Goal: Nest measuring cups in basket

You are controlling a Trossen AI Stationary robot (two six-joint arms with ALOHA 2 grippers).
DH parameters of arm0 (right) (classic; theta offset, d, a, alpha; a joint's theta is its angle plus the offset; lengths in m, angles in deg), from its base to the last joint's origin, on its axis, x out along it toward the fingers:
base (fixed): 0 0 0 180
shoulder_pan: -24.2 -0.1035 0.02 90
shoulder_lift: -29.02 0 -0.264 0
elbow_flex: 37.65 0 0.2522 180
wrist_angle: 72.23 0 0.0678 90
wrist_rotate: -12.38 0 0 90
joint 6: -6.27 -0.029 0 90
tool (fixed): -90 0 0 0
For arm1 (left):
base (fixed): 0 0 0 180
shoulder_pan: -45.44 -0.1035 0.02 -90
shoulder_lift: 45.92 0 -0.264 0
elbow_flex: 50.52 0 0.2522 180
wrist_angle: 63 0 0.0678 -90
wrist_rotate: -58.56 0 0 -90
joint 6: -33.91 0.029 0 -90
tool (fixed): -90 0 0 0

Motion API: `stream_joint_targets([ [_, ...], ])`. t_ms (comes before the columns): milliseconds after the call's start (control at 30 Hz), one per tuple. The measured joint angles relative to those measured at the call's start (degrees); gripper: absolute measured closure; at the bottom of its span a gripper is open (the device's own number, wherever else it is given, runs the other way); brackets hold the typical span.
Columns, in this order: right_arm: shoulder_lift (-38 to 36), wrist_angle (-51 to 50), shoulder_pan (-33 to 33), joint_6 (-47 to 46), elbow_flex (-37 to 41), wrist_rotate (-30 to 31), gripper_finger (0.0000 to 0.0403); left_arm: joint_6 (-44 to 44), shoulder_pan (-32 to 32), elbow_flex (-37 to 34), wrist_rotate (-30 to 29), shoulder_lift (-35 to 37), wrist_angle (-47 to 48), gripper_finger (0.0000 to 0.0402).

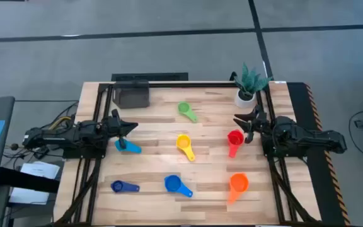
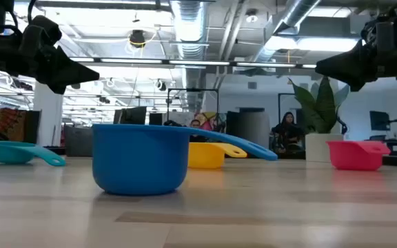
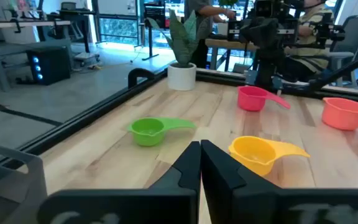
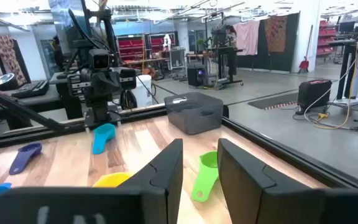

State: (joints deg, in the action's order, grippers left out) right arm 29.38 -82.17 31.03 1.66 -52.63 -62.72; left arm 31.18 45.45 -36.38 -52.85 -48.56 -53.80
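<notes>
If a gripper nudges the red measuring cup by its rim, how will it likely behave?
The small red plastic measuring cup looks thin-walled, so it is probably light and would slide on the smooth wooden table rather than resist. It sits upright on a flat base, so rolling seems unlikely. Its short flat handle sticks out one side, so it may pivot.

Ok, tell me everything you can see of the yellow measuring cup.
The yellow measuring cup is a small round bowl of glossy plastic with a short flat handle. It sits upright, mouth up and empty, near the middle of the wooden table. In the high view its handle points toward the table's near edge, angled slightly right. Nothing touches it but the tabletop; the green, red and blue cups all lie apart from it, and neither arm is near it.
</notes>
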Motion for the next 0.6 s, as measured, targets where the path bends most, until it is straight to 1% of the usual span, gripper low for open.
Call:
stream_joint_targets([
  [300,0.0,0.0,0.0,-0.1,0.0,0.0,0.0278,-0.7,0.0,0.0,3.0,0.0,0.1,0.0401],
  [467,0.0,0.0,0.0,-2.8,0.0,0.0,0.0278,-1.5,0.0,0.0,3.2,0.0,0.1,0.0401],
  [600,0.0,-0.1,0.0,-3.0,0.0,0.0,0.0278,-1.0,0.0,0.0,3.1,0.0,0.1,0.0401],
])
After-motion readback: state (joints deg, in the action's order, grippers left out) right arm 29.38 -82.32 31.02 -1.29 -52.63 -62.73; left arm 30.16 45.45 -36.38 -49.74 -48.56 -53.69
